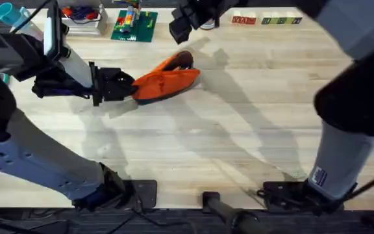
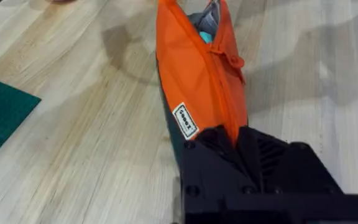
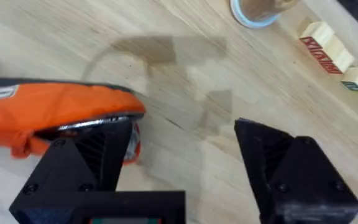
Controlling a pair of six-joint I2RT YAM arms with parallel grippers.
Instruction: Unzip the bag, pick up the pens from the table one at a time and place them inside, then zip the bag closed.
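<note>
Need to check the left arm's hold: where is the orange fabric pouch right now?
In the overhead view the orange fabric pouch lies on the wooden table, left of centre, one end clamped in the left gripper, the green building-block plate beyond it.

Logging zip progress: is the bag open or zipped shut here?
Partly open. The bag's far end gapes, showing grey lining, while the left claw clamps its near end.

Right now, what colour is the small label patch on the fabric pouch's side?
White with dark lettering, on the orange fabric pencil pouch; clearest in the left wrist view.
</note>
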